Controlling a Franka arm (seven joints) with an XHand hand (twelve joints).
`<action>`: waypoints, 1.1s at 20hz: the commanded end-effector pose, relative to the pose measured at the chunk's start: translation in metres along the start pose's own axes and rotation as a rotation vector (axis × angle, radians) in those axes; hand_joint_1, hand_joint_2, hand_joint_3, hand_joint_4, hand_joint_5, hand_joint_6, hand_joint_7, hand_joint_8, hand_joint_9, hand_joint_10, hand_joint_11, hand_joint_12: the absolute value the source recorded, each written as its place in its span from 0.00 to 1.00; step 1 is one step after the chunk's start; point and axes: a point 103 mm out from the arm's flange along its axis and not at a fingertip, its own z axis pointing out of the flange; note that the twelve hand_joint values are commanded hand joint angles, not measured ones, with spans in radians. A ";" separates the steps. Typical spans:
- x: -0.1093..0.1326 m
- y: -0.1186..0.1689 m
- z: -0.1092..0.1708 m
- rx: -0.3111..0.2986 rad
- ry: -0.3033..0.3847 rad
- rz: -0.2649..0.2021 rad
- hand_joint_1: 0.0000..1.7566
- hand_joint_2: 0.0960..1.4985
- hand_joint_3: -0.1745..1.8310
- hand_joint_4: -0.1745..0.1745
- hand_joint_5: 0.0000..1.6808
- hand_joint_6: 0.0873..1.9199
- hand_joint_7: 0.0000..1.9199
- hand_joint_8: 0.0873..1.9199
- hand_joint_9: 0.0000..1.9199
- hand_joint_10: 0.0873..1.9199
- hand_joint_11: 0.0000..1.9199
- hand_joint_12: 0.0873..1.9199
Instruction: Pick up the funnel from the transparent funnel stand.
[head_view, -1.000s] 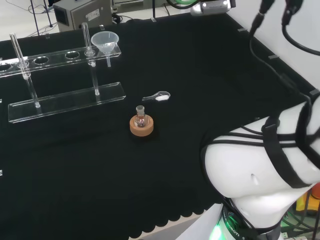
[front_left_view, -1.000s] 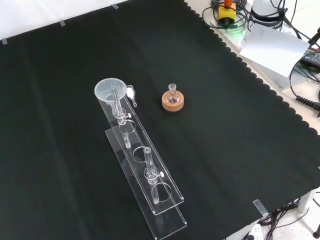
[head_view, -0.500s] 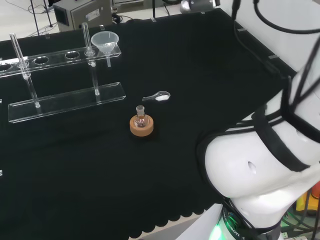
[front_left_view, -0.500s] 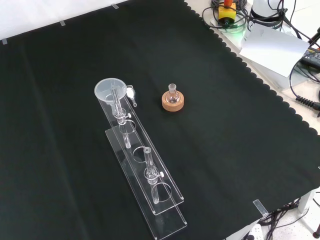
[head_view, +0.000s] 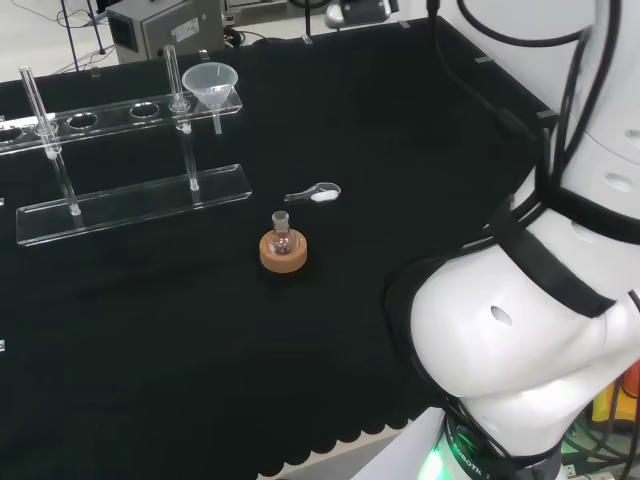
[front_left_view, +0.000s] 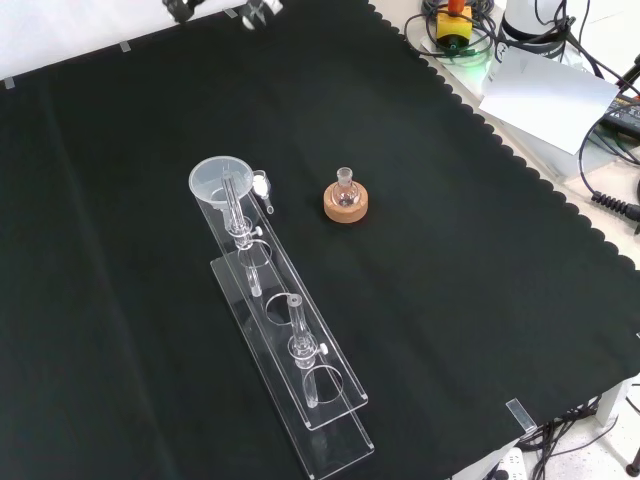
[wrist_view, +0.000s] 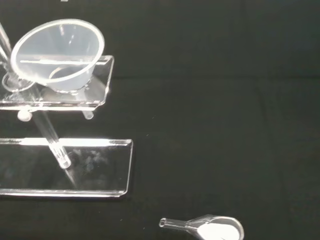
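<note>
The clear funnel (head_view: 210, 82) sits in the end hole of the transparent stand (head_view: 130, 200), its spout hanging down through the upper shelf. In the front view the funnel (front_left_view: 220, 180) is at the far end of the stand (front_left_view: 300, 380). The wrist view looks down on the funnel (wrist_view: 57, 55) and the stand's base plate (wrist_view: 65, 170) from some way off. Small black and white parts of the hand (front_left_view: 262, 10) show at the front view's top edge, well apart from the funnel. Whether the hand is open or shut cannot be told.
A small flask on a cork ring (head_view: 283, 250) (front_left_view: 346, 203) stands near the stand. A clear spoon with white powder (head_view: 315, 194) (front_left_view: 262, 187) (wrist_view: 210, 229) lies between them. Two upright glass rods rise from the stand. The arm's white links (head_view: 520, 340) take up the head view's right.
The arm's links have swung and risen in the head view. Parts of the hand have come into the front view's top edge. Nothing on the cloth has moved.
</note>
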 end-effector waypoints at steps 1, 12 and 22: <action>0.033 0.029 0.026 0.047 -0.021 -0.067 0.01 0.79 0.23 0.42 0.11 0.00 0.01 0.26 0.10 0.32 0.00 0.71; 0.065 0.063 0.047 0.211 -0.153 -0.114 0.23 0.67 0.19 0.35 0.11 0.00 0.01 0.30 0.11 0.34 0.00 0.72; 0.081 0.078 0.058 0.292 -0.170 -0.149 0.26 0.57 0.18 0.31 0.07 0.00 0.00 0.26 0.10 0.35 0.02 0.73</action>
